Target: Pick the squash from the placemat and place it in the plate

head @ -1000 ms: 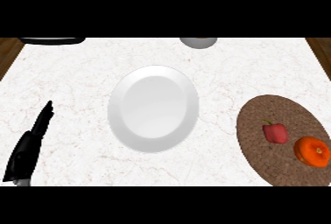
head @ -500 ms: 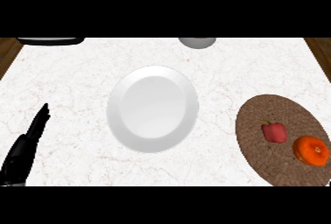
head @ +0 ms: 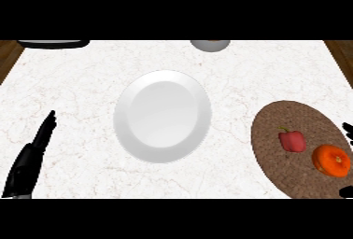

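An orange squash (head: 331, 160) lies on the right part of a round brown placemat (head: 284, 117), with a red pepper (head: 292, 141) just to its left. The white plate (head: 163, 116) sits bare at the counter's middle, well left of the mat. Only two black tips of my right hand (head: 347, 129) show at the right edge, one above the squash and one below it, spread far apart and not touching it. My left hand (head: 31, 158) rests open at the lower left, fingers straight and pointing up.
A grey bowl (head: 210, 45) stands at the counter's far edge above the plate. A black object (head: 53, 43) sits at the far left corner. Wooden strips show past the counter's left and right sides.
My left hand has stayed at about the same place at the lower left. Black tips of the right hand have come into view at the right edge beside the squash.
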You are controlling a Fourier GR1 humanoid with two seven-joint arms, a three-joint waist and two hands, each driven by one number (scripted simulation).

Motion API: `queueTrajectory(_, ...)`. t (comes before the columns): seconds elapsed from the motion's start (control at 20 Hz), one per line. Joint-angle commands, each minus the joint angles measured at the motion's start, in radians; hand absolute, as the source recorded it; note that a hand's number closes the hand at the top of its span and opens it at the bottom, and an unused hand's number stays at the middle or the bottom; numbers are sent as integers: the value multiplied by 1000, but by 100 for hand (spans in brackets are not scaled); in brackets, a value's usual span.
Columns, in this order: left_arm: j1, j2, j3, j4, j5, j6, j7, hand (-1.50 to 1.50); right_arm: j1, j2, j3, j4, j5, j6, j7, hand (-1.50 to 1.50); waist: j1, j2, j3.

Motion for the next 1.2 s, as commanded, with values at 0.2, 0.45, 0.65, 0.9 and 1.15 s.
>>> queueTrajectory(0.2, -15, -14, 69, -26, -14, -62, 24, 0, -40, 84, -12, 112, 127, 4, -96, -150, 1, 0, 0)
queueTrajectory(0.45, -51, -34, 76, 39, -37, -67, 1, 0, -70, 134, -19, 94, 129, -25, -115, 150, -3, 0, 0)
queueTrajectory(0.65, -17, -53, 89, 27, -65, -73, -31, 0, -66, 155, -32, 102, 163, -34, -146, 150, -2, 0, 0)
queueTrajectory(0.9, -7, -57, 93, 4, -72, -74, -3, 0, -76, 169, 19, 96, 283, -125, -136, 150, -1, -1, -1)
queueTrajectory(1.15, -24, -56, 86, -22, -55, -80, 40, 0, -42, 163, 196, -63, 627, -336, 107, 150, 4, -3, -5)
